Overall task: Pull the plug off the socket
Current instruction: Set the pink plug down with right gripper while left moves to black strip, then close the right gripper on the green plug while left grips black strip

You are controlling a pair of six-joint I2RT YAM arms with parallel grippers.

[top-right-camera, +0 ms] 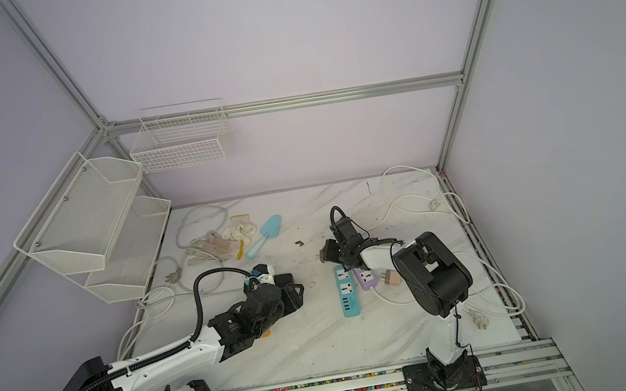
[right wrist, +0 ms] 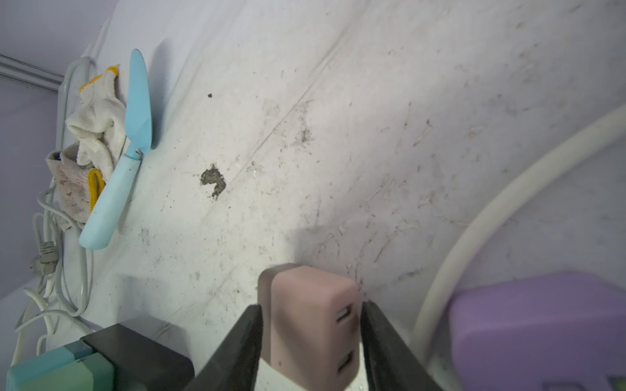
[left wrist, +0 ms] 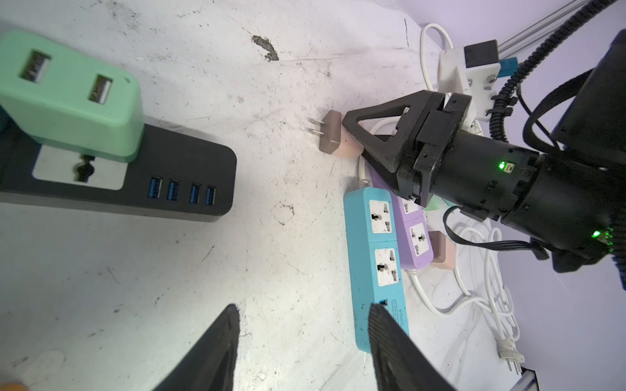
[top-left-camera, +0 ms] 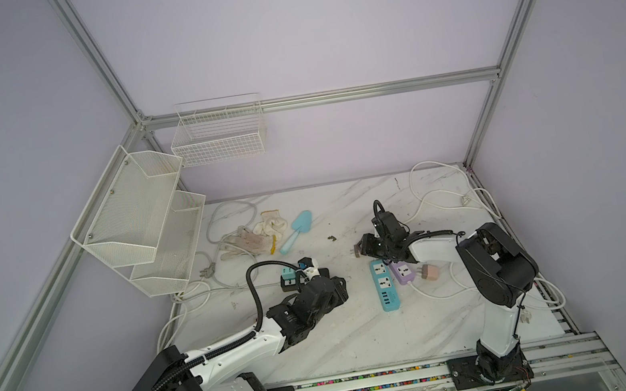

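The pink plug (right wrist: 315, 291) with a brown face lies on the marble table, its prongs free of any socket (left wrist: 330, 135). My right gripper (right wrist: 311, 307) is open, one finger on each side of the plug, with a thin gap at one side. In both top views the plug (top-left-camera: 357, 249) (top-right-camera: 322, 255) lies just beyond the purple socket strip (top-left-camera: 403, 273) (left wrist: 418, 237). A second pink plug (top-left-camera: 430, 271) sits at the purple strip's right end. My left gripper (left wrist: 305, 315) is open and holds nothing. It hovers over bare table between the black strip and the blue strip.
A blue socket strip (top-left-camera: 384, 284) lies beside the purple one. A black strip (left wrist: 135, 182) carries a mint-green charger (left wrist: 67, 91). Gloves (top-left-camera: 254, 237) and a blue trowel (top-left-camera: 295, 230) lie at the back. White cables (top-left-camera: 445, 193) loop on the right, and wire racks (top-left-camera: 147, 221) hang on the left.
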